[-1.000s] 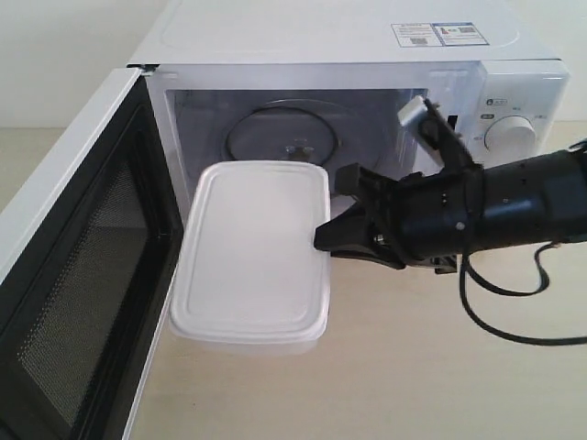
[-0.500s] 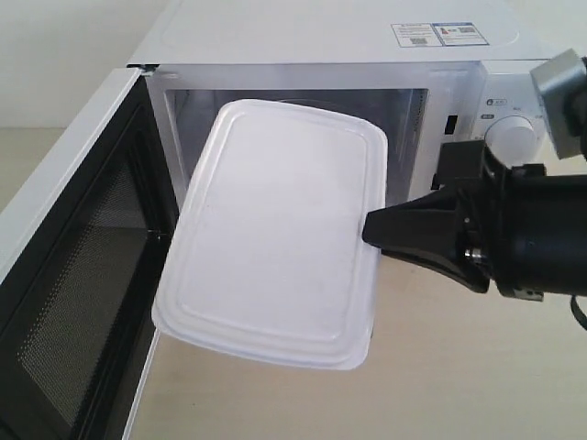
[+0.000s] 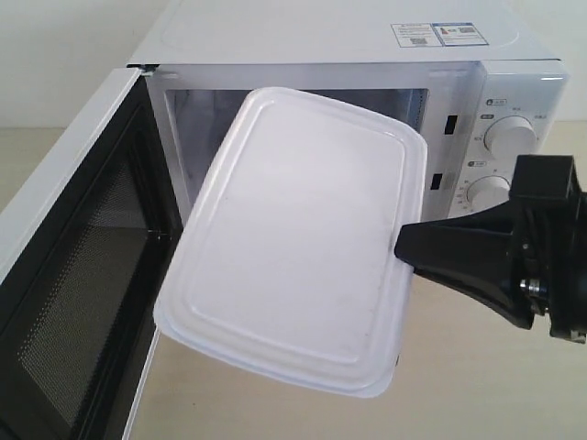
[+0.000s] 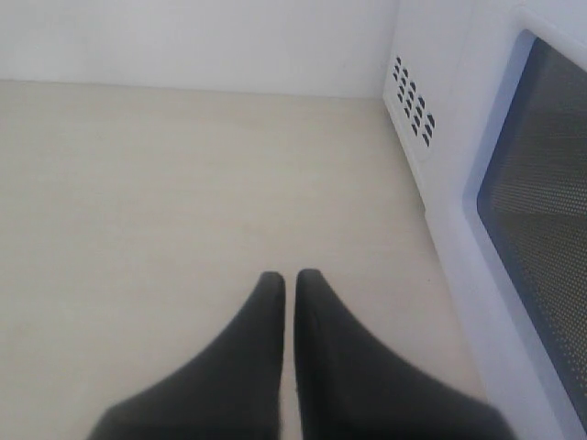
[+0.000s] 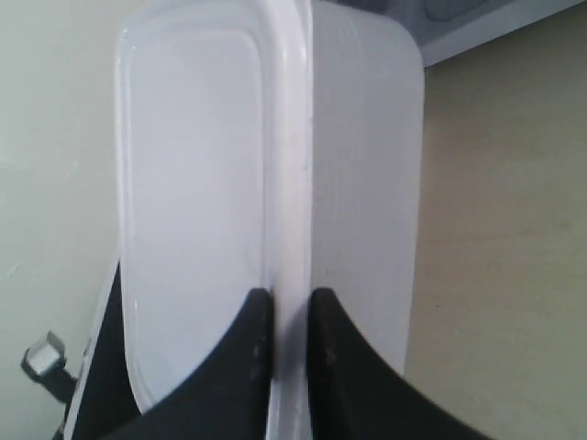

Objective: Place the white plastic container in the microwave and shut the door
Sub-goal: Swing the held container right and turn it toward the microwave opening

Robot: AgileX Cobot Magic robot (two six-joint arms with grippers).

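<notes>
The white plastic container (image 3: 298, 238) hangs tilted in the air in front of the open microwave (image 3: 348, 55), covering most of its cavity. My right gripper (image 3: 410, 249) is shut on the rim of the container (image 5: 275, 183) at its right edge, one finger on the lid and one on the box side. The door (image 3: 69, 266) stands wide open at the left, its dark mesh window facing inward. My left gripper (image 4: 289, 280) hovers shut and empty over the table, beside the outside of the door (image 4: 541, 211).
Two round dials (image 3: 509, 137) sit on the microwave's right panel, just above my right arm. Stickers (image 3: 438, 34) lie on the microwave's top. Vent holes (image 4: 413, 96) show on the microwave's side. Pale wooden table (image 3: 477, 385) extends in front.
The right gripper has drawn back from the cavity toward the camera and to the right, carrying the container, which now looks larger, higher and more tilted and hides the turntable.
</notes>
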